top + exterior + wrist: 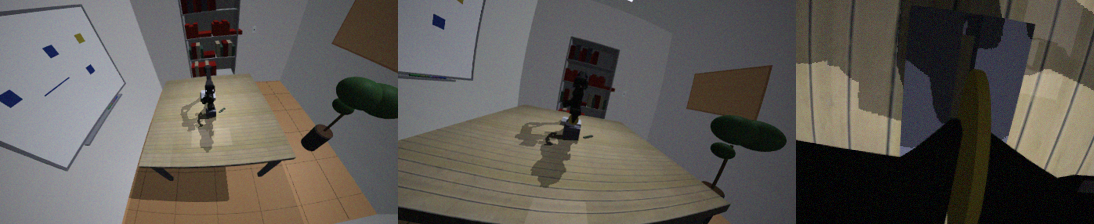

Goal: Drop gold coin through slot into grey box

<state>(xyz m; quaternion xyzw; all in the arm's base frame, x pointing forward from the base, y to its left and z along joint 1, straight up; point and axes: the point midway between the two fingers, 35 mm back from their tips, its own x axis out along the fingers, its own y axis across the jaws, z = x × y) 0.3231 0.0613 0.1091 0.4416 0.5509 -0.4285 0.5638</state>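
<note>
The gripper point(973, 129) point(573, 116) is shut on the gold coin point(979, 95) point(570, 120). The coin stands on edge between the black fingers, its far end showing beyond them in the wrist view. The closed box point(211, 113) point(571, 133) point(1008, 85) looks blue-grey and lies under the gripper. In the wrist view a narrow dark strip, apparently the slot, runs along the lid and meets the coin's far end. In the exterior view the coin's low edge is close to the lid; whether it touches or enters the slot cannot be told. The small green holder point(222, 110) point(587, 136) lies right of the box.
A small white object point(203, 96) point(565, 119) is beside the arm, behind the box. The arm's dark shadows fall across the lid and the wooden table point(255, 137) point(633, 188). A bookshelf point(211, 38) point(590, 70) stands behind the table.
</note>
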